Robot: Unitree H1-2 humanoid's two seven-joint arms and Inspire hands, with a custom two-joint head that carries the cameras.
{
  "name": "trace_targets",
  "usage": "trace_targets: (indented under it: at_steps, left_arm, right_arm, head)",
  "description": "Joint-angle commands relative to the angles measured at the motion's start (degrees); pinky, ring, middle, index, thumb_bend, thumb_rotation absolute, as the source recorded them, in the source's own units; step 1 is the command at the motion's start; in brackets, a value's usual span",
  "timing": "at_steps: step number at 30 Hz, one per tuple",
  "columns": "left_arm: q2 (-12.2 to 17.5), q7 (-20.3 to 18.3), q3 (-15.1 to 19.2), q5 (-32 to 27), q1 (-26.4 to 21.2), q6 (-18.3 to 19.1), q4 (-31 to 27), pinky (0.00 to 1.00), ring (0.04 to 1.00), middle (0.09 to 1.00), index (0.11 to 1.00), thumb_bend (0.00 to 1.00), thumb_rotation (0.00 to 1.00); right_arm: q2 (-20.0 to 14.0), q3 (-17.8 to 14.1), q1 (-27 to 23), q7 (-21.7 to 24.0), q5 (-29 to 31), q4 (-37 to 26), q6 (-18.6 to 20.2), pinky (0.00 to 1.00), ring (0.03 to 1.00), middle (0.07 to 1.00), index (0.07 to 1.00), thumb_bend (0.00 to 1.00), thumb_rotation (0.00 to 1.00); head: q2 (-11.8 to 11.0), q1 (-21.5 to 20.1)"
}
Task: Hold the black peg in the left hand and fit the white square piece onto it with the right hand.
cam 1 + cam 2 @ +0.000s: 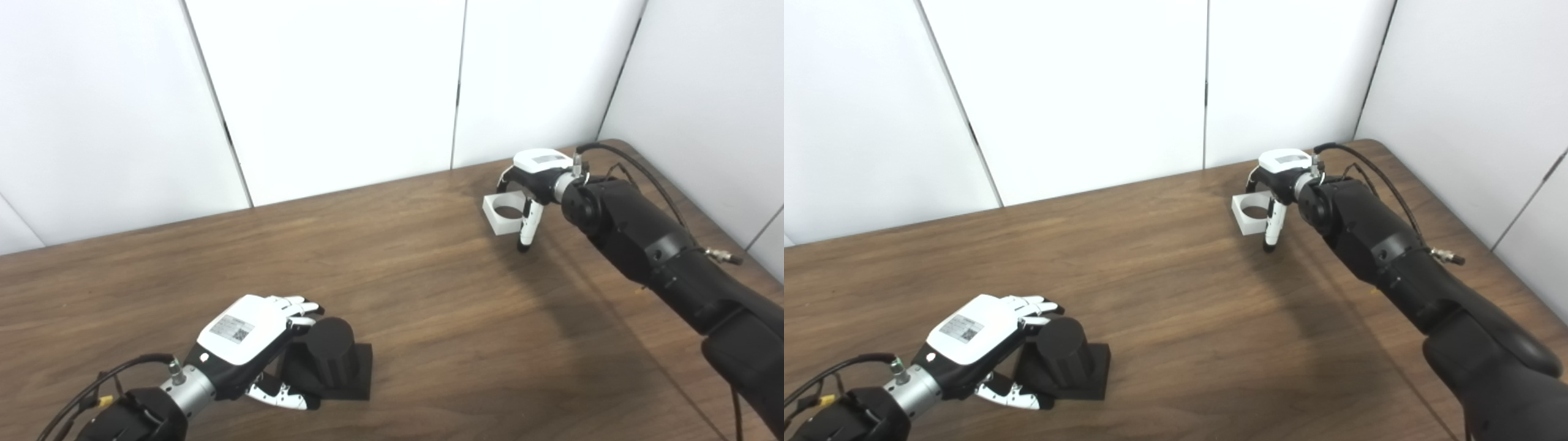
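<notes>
Left eye view is showing both hands busy at opposite ends of the brown worktop (429, 294). The left hand (254, 343) is wrapping around the black peg (331, 358), an upright cylinder standing on a flat black square base that is resting on the worktop. Its fingers (300, 306) are curling over the far side of the cylinder while the thumb is lying along the near edge of the base; whether the grasp is firm or only closing in is hard to tell, and the peg is not lifted.

Well apart from it, the right hand (533, 184) is reaching over the white square piece (505, 213), a block with a round hole through it, sitting just in front of and below the palm. One finger is pointing down beside the piece's near corner and others are arching behind it, so the hand is cupping the piece loosely; a closed grasp is not evident, and I cannot tell whether the piece is clear of the worktop.

As a judgement, the task is at an early stage: both parts are being secured, nothing is mated. Left to do are lifting the white piece, carrying it across to the left hand, lining its hole up over the cylinder, and pressing it down.
</notes>
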Motion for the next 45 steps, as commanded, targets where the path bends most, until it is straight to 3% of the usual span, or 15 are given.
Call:
trace_targets:
  at_steps: [1, 4, 12, 25, 31, 38, 45]
  left_arm:
    - [2.9, -6.7, -2.5, 2.7, 3.3, -0.6, 1.7, 0.83, 0.885, 0.873, 0.491, 0.52, 0.07]
    - [2.8, -6.9, -2.3, 2.6, 3.4, -0.6, 1.7, 0.83, 0.886, 0.875, 0.491, 0.52, 0.07]
    - [2.6, -6.7, -2.0, 2.5, 3.7, -0.6, 1.8, 0.83, 0.891, 0.873, 0.491, 0.52, 0.07]
    - [2.5, -6.8, -2.0, 2.9, 3.3, -0.6, 1.6, 0.83, 0.885, 0.877, 0.491, 0.52, 0.07]
    - [2.4, -6.6, -1.8, 2.6, 2.9, -0.7, 2.1, 0.82, 0.879, 0.876, 0.491, 0.52, 0.07]
    - [2.0, -7.1, -1.6, 2.0, 2.1, -0.2, 3.0, 0.83, 0.888, 0.883, 0.491, 0.52, 0.07]
    - [1.3, -7.5, -1.7, 2.4, 1.3, 0.3, 3.3, 0.85, 0.904, 0.887, 0.491, 0.52, 0.07]
  right_arm:
    - [-2.3, 0.1, 0.1, -1.8, -2.7, 2.6, 0.4, 0.71, 0.852, 0.843, 0.56, 0.61, 0.12]
    - [-2.4, 0.7, -0.1, -1.6, -3.2, 3.0, 0.7, 0.71, 0.839, 0.82, 0.496, 0.53, 0.14]
    - [-2.8, 1.6, -0.3, -1.0, -3.2, 3.1, 0.7, 0.65, 0.763, 0.759, 0.488, 0.52, 0.15]
    - [-3.1, 0.7, 0.2, -0.8, -2.0, 1.2, 0.7, 0.72, 0.829, 0.798, 0.487, 0.52, 0.15]
    - [-3.0, -2.2, 1.4, -0.3, -0.6, -5.4, 0.9, 0.77, 0.848, 0.795, 0.481, 0.52, 0.14]
    - [-4.1, -2.2, 1.9, 2.2, -2.4, -15.0, -1.8, 0.81, 0.842, 0.778, 0.479, 0.52, 0.14]
    - [-4.4, -3.7, 2.5, 4.6, -2.5, -24.1, -5.3, 0.8, 0.844, 0.773, 0.481, 0.52, 0.14]
  head:
    - [0.0, -0.1]
    - [0.3, -0.1]
    - [0.4, 0.1]
    - [1.2, 0.6]
    - [1.3, 0.6]
    - [1.8, 1.5]
    - [3.4, 6.1]
